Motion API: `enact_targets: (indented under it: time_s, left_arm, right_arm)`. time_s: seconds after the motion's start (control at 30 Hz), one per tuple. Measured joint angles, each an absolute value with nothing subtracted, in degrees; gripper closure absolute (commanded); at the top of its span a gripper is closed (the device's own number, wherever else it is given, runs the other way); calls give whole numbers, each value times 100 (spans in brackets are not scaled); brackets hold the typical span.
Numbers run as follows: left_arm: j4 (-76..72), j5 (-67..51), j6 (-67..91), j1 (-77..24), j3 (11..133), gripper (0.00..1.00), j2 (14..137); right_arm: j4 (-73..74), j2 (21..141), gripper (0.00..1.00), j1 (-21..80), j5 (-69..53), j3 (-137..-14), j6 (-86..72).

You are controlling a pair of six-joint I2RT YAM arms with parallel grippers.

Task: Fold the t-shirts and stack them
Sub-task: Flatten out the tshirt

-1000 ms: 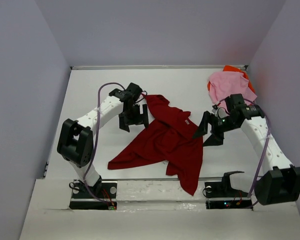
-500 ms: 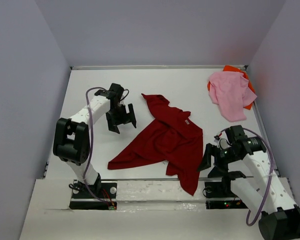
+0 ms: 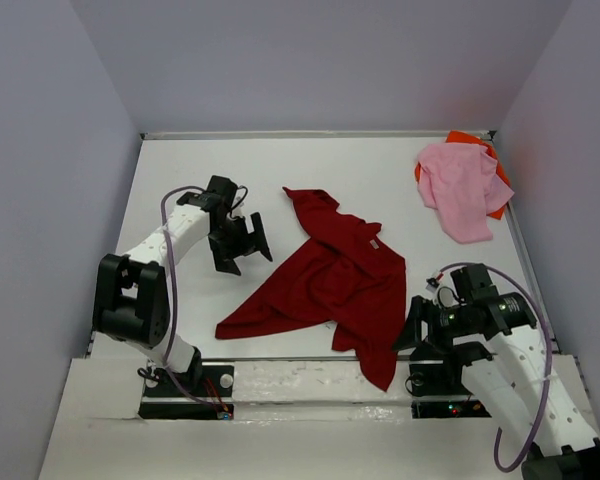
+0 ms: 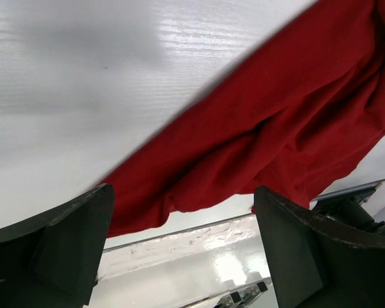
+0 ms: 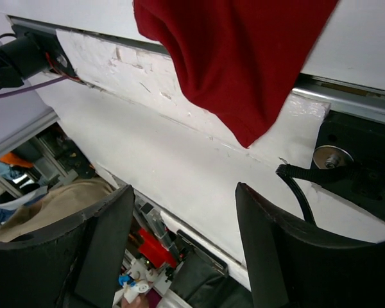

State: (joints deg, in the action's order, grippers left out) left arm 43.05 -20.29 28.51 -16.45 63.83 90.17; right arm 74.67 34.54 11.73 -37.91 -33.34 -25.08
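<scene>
The dark red t-shirt lies rumpled in the middle of the table, one end hanging over the near edge. It also shows in the left wrist view and the right wrist view. The light pink t-shirt lies at the far right on top of the bright orange t-shirt, of which only edges show. My left gripper is open and empty, just left of the red shirt. My right gripper is open and empty, at the near edge right of the shirt's hanging end.
The table's near edge has a metal rail with both arm bases on the near side of it. Grey walls close in the left, right and back sides. A black cable runs by the right base.
My left gripper has drawn back left off the red shirt's collar end and lowered. My right arm has swung from beside the pink shirt to the near edge. The shirts have not moved.
</scene>
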Motion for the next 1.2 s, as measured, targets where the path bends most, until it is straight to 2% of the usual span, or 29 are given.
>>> enact_targets:
  time_s: [0.13,0.23,0.33,0.43,0.57,0.67,0.8,0.93,1.2]
  left_arm:
    - [4285,-2064,2856,-1509,6381,1,8840]
    - [4309,-2062,2847,-1455,6431,1,8829]
    - [4327,-2073,2829,-1455,6508,1,8829]
    - [4333,-2082,2808,-1455,6580,1,8829]
    - [4351,-2078,2749,-1452,6613,1,8829]
    - [4355,-2078,2707,-1446,6613,1,8829]
    - [4355,-2075,2659,-1422,6613,1,8829]
    - [4351,-2075,2630,-1413,6613,1,8820]
    - [4259,-2082,2596,-1413,6482,1,8746]
  right_arm:
    - [7430,3640,27,1173,-3712,-3548,-2534]
    - [7299,3826,27,1173,-3723,-4298,-2652]
    - [7325,4657,27,1175,-3844,-5819,-2707]
    - [7266,5959,26,1208,-3774,-8147,-2383]
    - [7369,7599,25,2117,-2799,-11083,-1966]
    - [7277,8232,24,2961,-1955,-12081,-1750]
    - [7393,8449,25,4189,-910,-11681,-1629]
    - [7542,8554,24,5212,-21,-10610,-1627]
    - [7666,8495,24,6558,408,-9183,-1918]
